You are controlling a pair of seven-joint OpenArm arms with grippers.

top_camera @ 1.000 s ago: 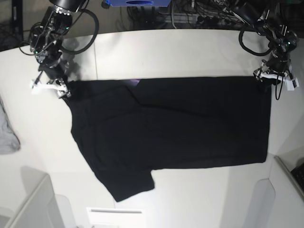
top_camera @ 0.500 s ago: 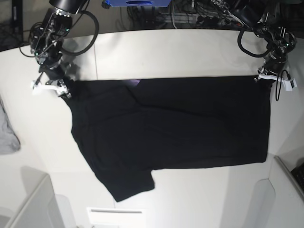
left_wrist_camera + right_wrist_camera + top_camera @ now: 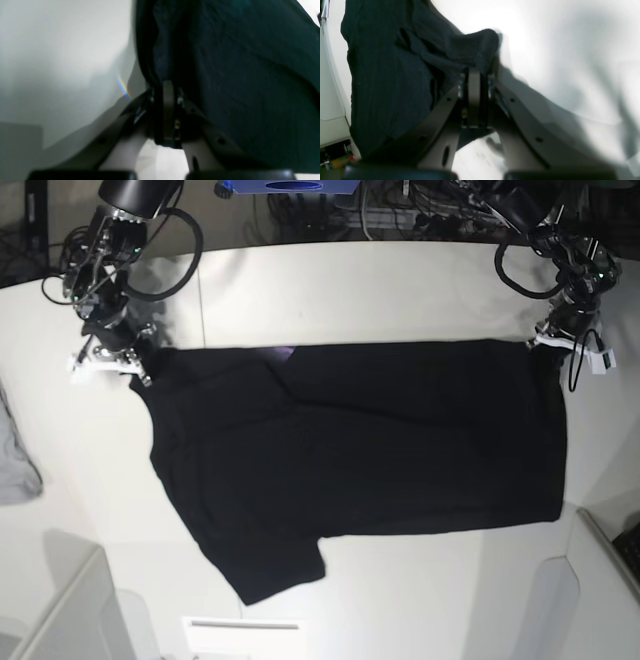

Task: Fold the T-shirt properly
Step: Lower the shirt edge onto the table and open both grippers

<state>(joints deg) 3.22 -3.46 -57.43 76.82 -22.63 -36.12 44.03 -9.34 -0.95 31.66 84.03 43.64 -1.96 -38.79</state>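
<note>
The black T-shirt (image 3: 360, 450) lies spread flat on the white table (image 3: 380, 290), one sleeve pointing to the front left. A small purple patch (image 3: 286, 352) shows at its far edge. My left gripper (image 3: 552, 343) is at the shirt's far right corner. In the left wrist view the left gripper (image 3: 167, 85) is shut on the dark cloth (image 3: 237, 75). My right gripper (image 3: 122, 363) is at the far left corner. In the right wrist view the right gripper (image 3: 474, 73) is shut on a bunched fold of the shirt (image 3: 460, 52).
A light grey cloth (image 3: 15, 465) lies at the table's left edge. White bins stand at the front left (image 3: 70, 610) and the front right (image 3: 600, 580). Cables and a blue box (image 3: 290, 186) sit beyond the far edge.
Both grippers have gone from open to shut on the shirt's far corners. Both have shifted slightly, and the corners are now pinched.
</note>
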